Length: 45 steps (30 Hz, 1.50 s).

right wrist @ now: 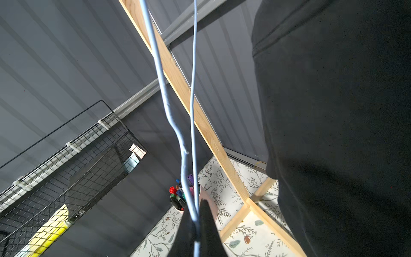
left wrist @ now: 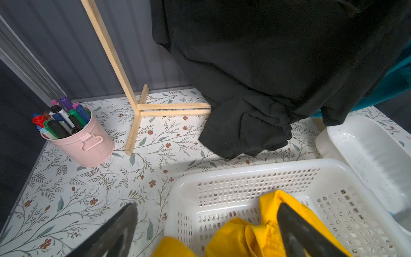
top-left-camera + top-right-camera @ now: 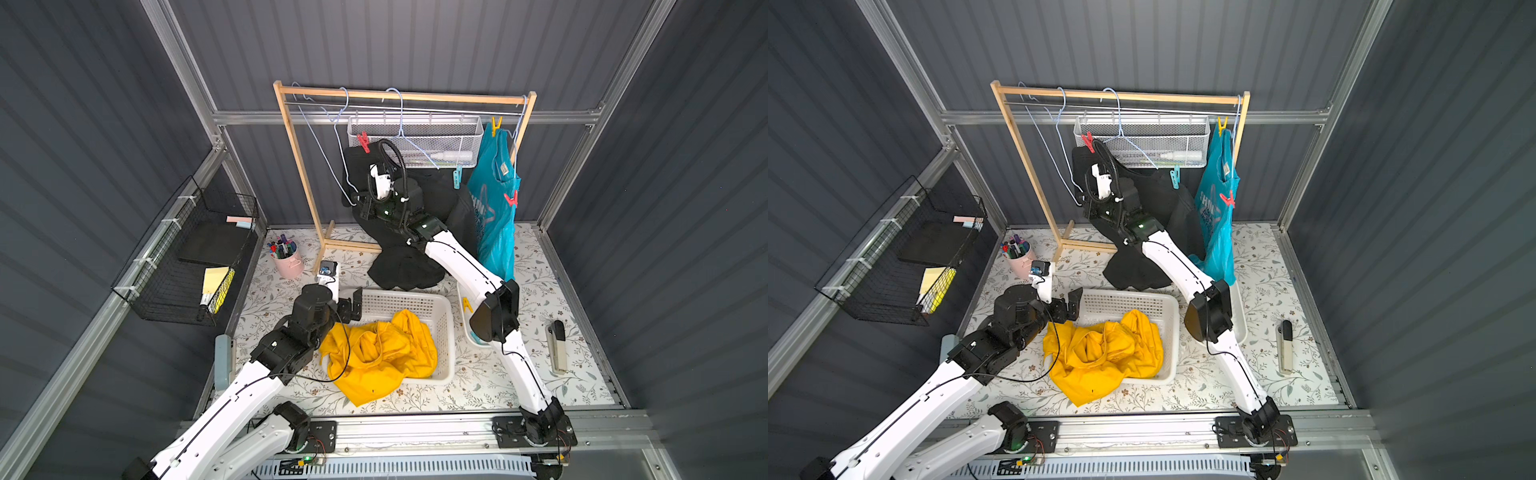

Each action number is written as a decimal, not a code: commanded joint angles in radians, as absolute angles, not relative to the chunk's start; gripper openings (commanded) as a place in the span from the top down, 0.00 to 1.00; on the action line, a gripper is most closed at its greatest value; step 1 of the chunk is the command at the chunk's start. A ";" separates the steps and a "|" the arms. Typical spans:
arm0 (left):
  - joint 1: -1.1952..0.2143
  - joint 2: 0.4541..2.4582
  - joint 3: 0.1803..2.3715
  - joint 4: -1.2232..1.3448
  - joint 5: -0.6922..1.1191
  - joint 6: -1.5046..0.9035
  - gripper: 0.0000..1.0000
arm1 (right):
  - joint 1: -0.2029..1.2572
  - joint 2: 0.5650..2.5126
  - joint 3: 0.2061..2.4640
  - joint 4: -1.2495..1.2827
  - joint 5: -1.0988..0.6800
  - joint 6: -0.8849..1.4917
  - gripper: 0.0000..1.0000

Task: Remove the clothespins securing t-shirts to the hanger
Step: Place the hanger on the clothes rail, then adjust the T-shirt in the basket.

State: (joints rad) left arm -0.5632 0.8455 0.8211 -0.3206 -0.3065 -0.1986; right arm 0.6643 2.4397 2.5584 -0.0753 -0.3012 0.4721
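A black t-shirt [image 3: 432,195] hangs on the wooden rack [image 3: 399,94], with a red clothespin [image 3: 363,142] and a teal clothespin [image 3: 457,176] on it. A teal t-shirt [image 3: 494,232] hangs to its right, with a yellow clothespin [image 3: 496,126] and a red clothespin [image 3: 511,199] on it. The yellow t-shirt [image 3: 378,349] lies crumpled in the white basket [image 3: 446,332]. My right gripper [image 1: 195,224] is shut on a light-blue wire hanger [image 1: 165,98], left of the black shirt. My left gripper [image 2: 206,207] stands open above the basket's far left corner, holding nothing.
A white tray [image 3: 468,338] right of the basket holds a yellow clothespin [image 3: 467,305]. A pink cup of markers [image 3: 286,259] stands at the back left. A stapler [image 3: 557,345] lies at the right. A white mesh basket [image 3: 415,137] hangs on the back wall, behind the rack. A black wire basket [image 3: 199,257] is fixed to the left wall.
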 commanded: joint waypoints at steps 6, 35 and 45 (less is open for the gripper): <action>-0.566 0.860 0.864 -0.326 -0.309 -0.211 0.00 | 0.665 2.338 2.397 0.003 -0.444 0.501 0.58; -0.565 1.050 1.019 -0.593 -0.199 -0.310 0.00 | 0.652 1.307 1.140 0.067 -0.380 0.324 0.01; -0.563 1.111 1.057 -0.806 -0.178 -0.416 0.00 | 0.650 0.933 0.895 -0.144 -0.281 0.244 0.01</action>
